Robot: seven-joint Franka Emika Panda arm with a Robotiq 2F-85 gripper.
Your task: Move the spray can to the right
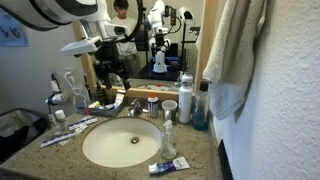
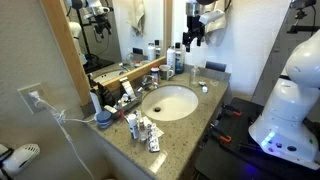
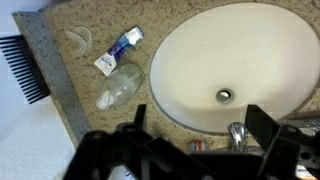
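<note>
Over the bathroom sink [image 3: 190,55], our gripper [image 3: 198,125] hangs with fingers spread wide, holding nothing. The spray can [image 1: 152,100] stands upright behind the basin, with a white cup between it and the taller silver canister [image 1: 185,98]. We should centre over it, clear that canister, and clamp mid-body.

Soft, even indoor light; small, slightly blurry pictures.

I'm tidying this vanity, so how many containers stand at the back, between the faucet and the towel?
4: the spray can nearest the faucet, a white cup beside it, then the taller silver canister, a blue bottle by the towel. More may be hidden behind them.
</note>
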